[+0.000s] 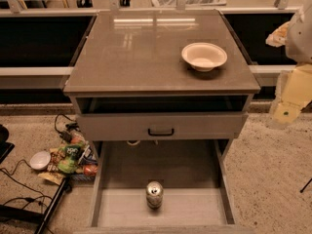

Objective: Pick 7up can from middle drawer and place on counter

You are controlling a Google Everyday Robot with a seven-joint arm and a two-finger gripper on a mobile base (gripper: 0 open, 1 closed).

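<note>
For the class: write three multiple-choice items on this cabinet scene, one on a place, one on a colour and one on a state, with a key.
1. Where is the 7up can?
A on the ground
B in the middle drawer
C in the top drawer

2. What colour is the bowl on the counter?
A cream
B red
C black

3. How is the middle drawer?
A shut
B pulled open
C removed

Key:
1 B: the can stands upright on the drawer's plank floor.
2 A: the bowl is pale cream all over.
3 B: the drawer's floor shows in front of the cabinet.

The pincer hangs right of the counter, apart from the can.
</note>
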